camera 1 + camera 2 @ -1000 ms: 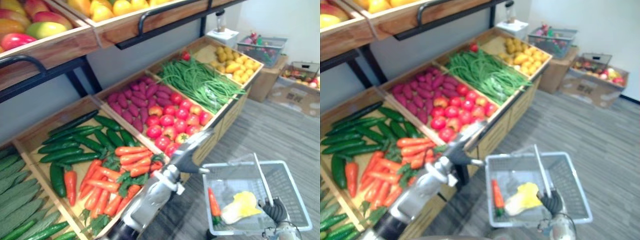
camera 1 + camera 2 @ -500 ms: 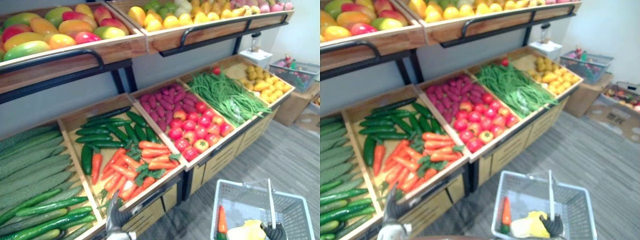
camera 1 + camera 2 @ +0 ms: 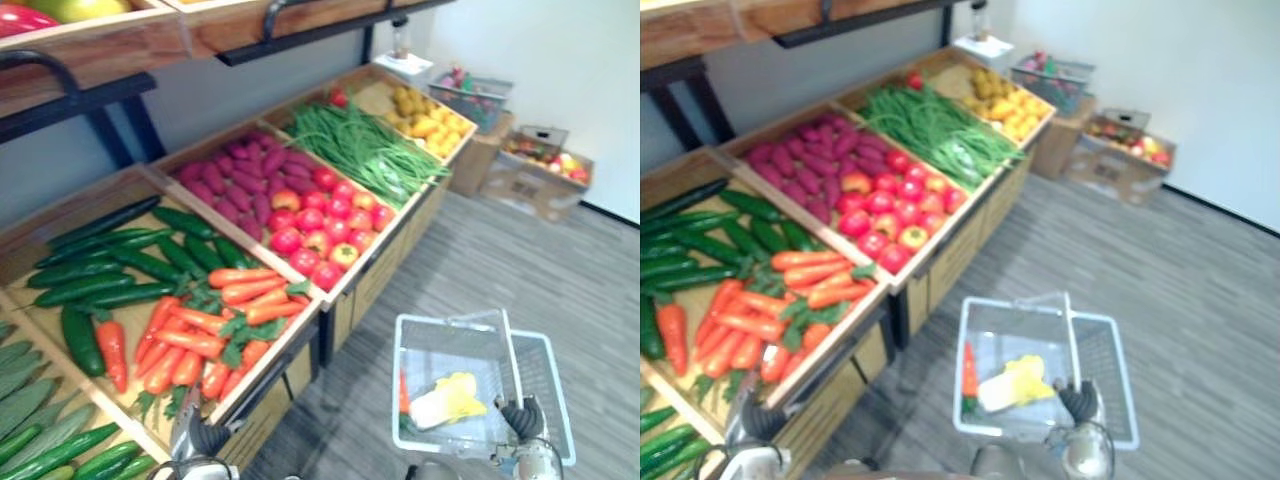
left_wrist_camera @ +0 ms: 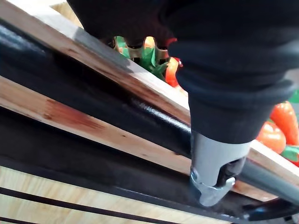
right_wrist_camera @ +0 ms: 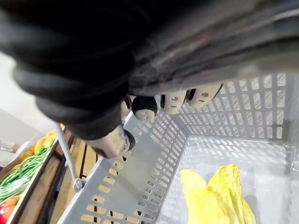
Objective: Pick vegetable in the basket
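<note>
While R hand (image 3: 522,418) curls round basket (image 3: 440,320) handle, L hand (image 3: 205,437) grip can't tell; carrots (image 3: 245,292) likely light, stiff, so take mid-body, not leaves

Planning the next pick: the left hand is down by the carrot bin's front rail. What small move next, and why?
Probably raise the left hand over the wooden rail toward the carrots: it sits low at the rail, and the right hand grips the handle of the basket.
</note>
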